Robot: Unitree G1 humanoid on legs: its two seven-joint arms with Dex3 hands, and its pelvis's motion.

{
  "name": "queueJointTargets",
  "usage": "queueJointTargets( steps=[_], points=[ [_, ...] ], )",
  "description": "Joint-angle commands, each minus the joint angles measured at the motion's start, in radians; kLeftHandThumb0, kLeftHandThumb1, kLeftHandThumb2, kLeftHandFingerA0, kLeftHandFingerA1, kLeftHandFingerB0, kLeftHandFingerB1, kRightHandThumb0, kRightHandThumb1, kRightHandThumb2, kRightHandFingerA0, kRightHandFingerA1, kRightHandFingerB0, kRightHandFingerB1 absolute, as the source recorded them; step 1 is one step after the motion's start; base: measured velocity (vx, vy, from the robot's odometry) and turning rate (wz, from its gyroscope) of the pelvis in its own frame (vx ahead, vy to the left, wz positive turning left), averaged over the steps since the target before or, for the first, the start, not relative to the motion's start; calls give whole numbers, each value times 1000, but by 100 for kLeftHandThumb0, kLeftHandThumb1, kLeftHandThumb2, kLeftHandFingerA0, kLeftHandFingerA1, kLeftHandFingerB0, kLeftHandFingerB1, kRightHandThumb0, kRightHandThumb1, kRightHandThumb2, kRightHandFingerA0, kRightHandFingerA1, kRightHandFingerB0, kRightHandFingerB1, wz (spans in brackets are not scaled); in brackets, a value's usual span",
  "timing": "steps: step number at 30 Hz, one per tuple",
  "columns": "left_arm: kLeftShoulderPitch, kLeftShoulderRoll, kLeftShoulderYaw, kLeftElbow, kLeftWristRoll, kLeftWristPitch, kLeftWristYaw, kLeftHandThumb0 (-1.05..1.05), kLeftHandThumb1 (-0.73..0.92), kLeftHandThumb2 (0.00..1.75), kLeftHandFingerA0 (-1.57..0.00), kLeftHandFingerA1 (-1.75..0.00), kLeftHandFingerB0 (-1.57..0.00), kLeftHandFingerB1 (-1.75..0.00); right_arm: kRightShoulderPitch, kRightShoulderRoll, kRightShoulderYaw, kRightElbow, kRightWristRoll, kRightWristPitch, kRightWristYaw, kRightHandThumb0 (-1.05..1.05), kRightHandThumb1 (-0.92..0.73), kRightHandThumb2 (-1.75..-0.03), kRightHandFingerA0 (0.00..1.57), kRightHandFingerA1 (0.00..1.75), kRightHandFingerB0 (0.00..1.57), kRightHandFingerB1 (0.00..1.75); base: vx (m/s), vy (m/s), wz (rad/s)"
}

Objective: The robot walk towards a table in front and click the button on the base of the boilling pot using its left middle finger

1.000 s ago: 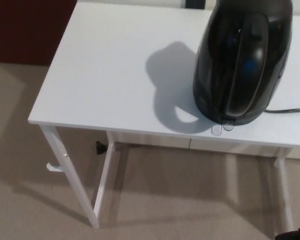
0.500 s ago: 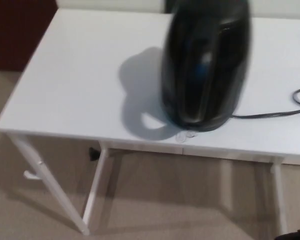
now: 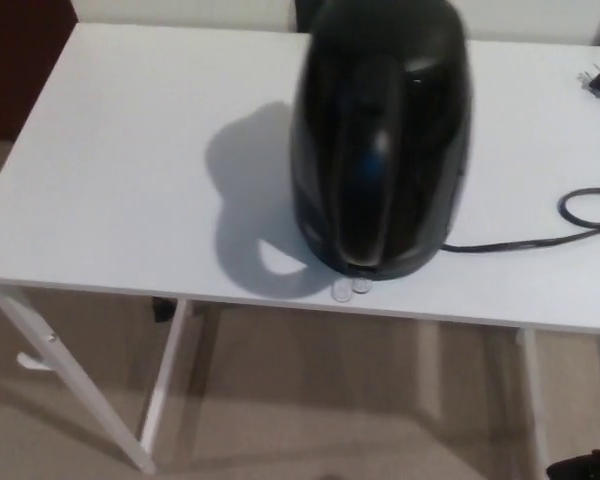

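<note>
A glossy black boiling pot (image 3: 380, 140) stands on a white table (image 3: 130, 190), near its front edge, with its handle facing me. Two small clear buttons (image 3: 350, 289) stick out from the pot's base at the front, resting on the tabletop. A black power cord (image 3: 540, 235) runs from the pot's right side across the table to a plug (image 3: 598, 82) at the far right. Only part of my right hand shows in the head view.
The table has thin white legs (image 3: 75, 385) over beige carpet (image 3: 310, 410). A dark red-brown panel (image 3: 15, 65) stands at the back left. A small dark part of my right hand sits at the bottom right corner of the picture.
The whole picture has shifted: the table and pot now sit further left in view and more of the cord and plug shows, so the camera has moved. Nothing on the table has moved.
</note>
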Motion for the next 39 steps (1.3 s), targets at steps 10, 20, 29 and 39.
queueJointTargets(
  steps=[10,20,29,39],
  points=[
    [13,4,54,61,-43,-8,-12,-26,61,58,-43,-37,-35,-34,14,-3,1,-3,-6,8,9,-25,-38,-51,94,56,81,54,28,24,5],
    [6,88,-52,33,254,-93,193,-27,57,57,-48,-38,-36,-34,12,-3,1,-22,-8,21,12,-24,-38,-51,94,56,82,55,0,0,0],
    [-56,254,-265,-456,746,-113,193,-47,63,60,-29,-31,-25,-30,-2,9,-4,-12,4,25,21,-22,-38,-51,95,56,83,55,0,0,0],
    [-416,200,-439,-546,904,-160,69,-68,61,59,-26,-29,-28,-30,-34,4,3,-6,-10,-2,15,-28,-36,-51,93,56,85,56,0,0,0]
  ],
)
